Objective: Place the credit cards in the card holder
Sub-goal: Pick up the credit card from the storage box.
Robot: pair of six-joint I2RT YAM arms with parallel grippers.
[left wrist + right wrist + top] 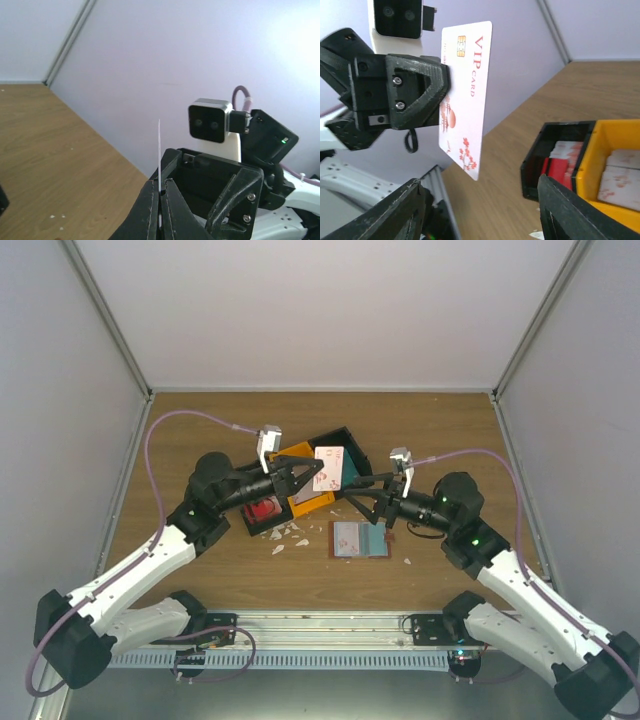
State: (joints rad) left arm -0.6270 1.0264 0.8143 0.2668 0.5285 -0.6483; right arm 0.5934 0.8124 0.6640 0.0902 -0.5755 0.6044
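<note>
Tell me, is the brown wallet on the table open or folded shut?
Open: the wallet lies spread flat, cards showing on its inside.

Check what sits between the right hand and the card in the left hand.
Nothing but air. The right wrist view shows the white VIP card, pinched by the left hand, ahead of the open right hand, gap bare.

White-pink VIP card [465,95] (blossom print) held upright aloft; brown card holder [358,556] lies open, flat.
</note>
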